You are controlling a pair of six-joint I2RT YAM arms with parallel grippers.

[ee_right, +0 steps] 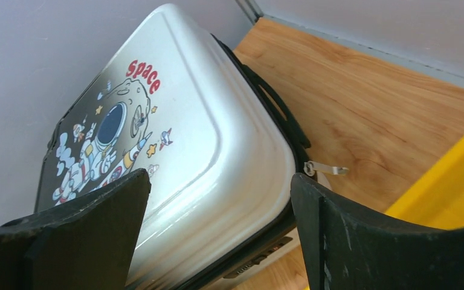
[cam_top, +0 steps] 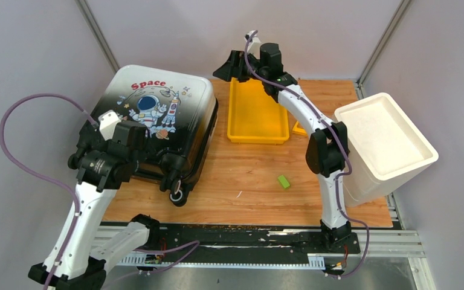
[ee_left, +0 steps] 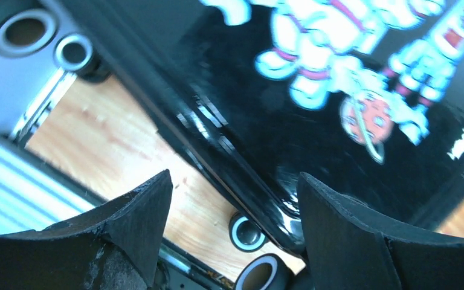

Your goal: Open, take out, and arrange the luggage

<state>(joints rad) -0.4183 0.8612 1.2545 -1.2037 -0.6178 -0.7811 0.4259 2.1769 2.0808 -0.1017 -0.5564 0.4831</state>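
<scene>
Luggage [cam_top: 168, 106] beneath left tool [ee_left: 232, 181], near right tool [ee_right: 220, 184]

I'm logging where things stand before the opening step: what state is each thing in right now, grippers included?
luggage: shut, lying flat, astronaut side up.
zipper pull: sticking out from the seam, not gripped.
yellow tray: upright, empty.
white foam box: upright, nothing visible inside.
left gripper: open, holding nothing, over the luggage's wheel end.
right gripper: open, holding nothing.

Pale grey walls [cam_top: 30, 48] enclose a wooden table [cam_top: 248, 172].
</scene>
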